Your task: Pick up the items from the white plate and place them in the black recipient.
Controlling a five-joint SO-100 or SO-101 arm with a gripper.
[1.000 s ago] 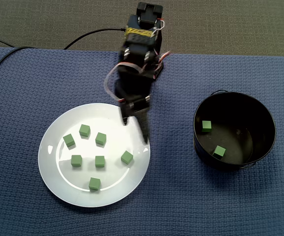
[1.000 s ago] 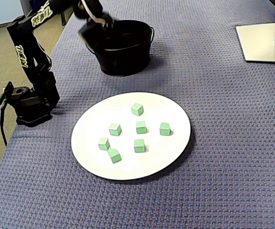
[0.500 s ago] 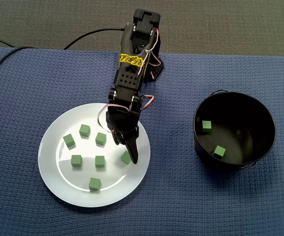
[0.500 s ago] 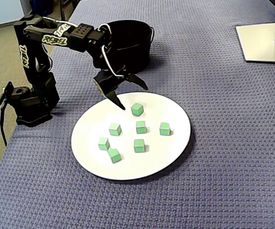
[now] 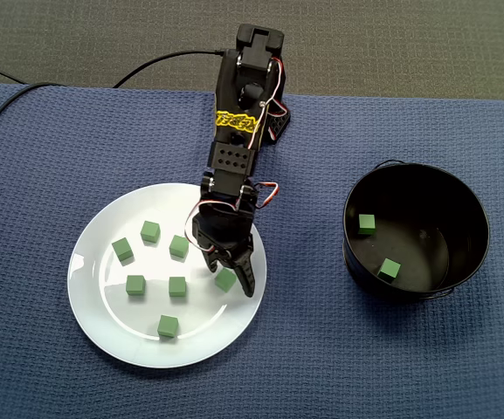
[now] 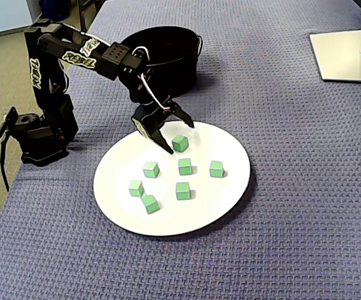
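Here, gripper [image 6: 180, 137] low over plate [image 5: 112, 323], fingers spread open on either side of a cube [image 5: 225, 279] near the plate's right edge in a fixed view, contact unclear, six other cubes [image 5: 176, 286] on plate, two cubes [image 5: 366, 224] inside pot [image 5: 463, 202].

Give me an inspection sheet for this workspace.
Surface: blue woven cloth, lying flat.
Job's things: round white plate holding seven small green cubes; black round bucket holding two more.
Clutter: nothing seen.
Gripper: open, fingers either side of the cube nearest the bucket; contact unclear.
Cables: black cable leaves the arm base; thin wires loop along the arm.
Surroundings: grey carpet; white stand base.
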